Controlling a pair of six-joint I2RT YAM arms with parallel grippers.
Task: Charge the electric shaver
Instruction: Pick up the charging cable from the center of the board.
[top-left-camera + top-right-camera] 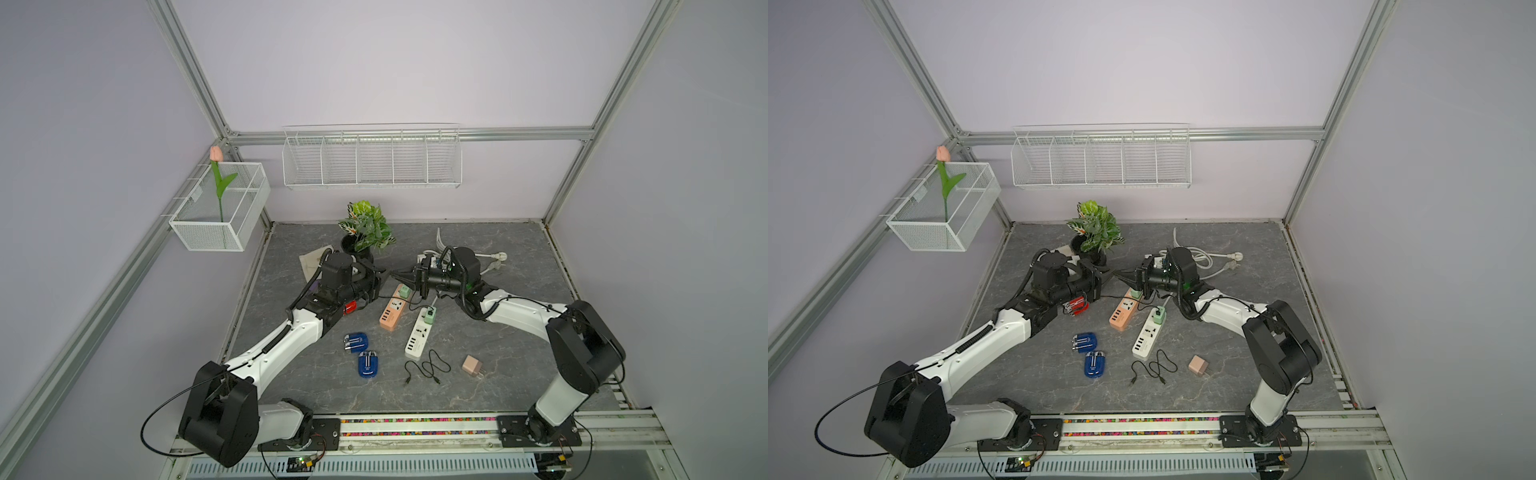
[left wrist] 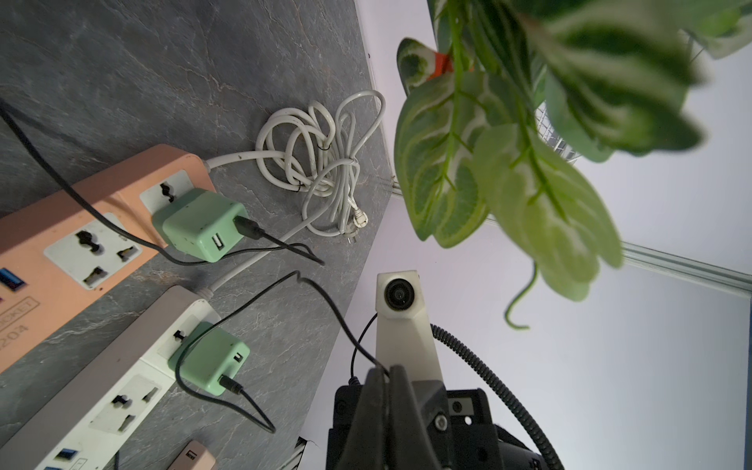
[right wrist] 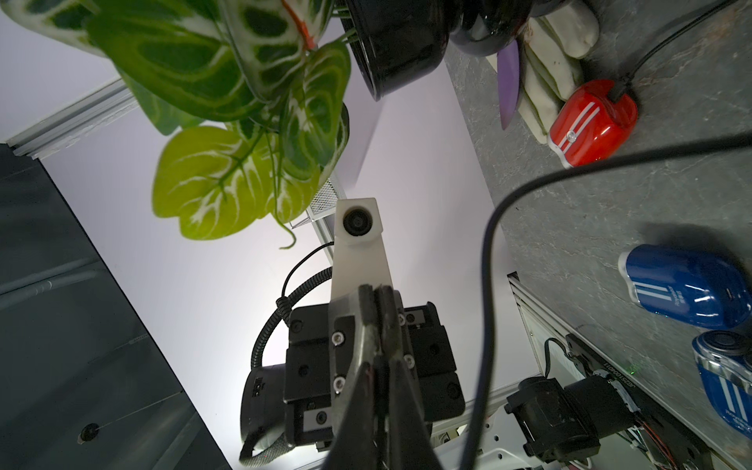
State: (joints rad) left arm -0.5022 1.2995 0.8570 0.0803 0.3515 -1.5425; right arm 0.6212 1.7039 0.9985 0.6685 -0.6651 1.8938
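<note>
Two blue electric shavers (image 1: 356,341) (image 1: 368,364) lie on the grey table, also seen in the right wrist view (image 3: 687,289). A red shaver (image 3: 590,122) lies under my left arm with a black lead plugged in. Above the pink power strip (image 1: 390,316) my left gripper (image 1: 388,274) and right gripper (image 1: 395,273) meet tip to tip. The right gripper is shut on a thin black cable (image 2: 325,301) that runs down to the green adapter (image 2: 211,358) on the white power strip (image 1: 417,336). The left gripper is shut; nothing lies between its tips.
A potted plant (image 1: 365,226) stands just behind both grippers. Coiled white cords (image 2: 317,154) lie at the back right. A loose black cable (image 1: 428,368) and a pink adapter (image 1: 472,365) lie in front of the white strip. Another green adapter (image 2: 199,224) sits in the pink strip.
</note>
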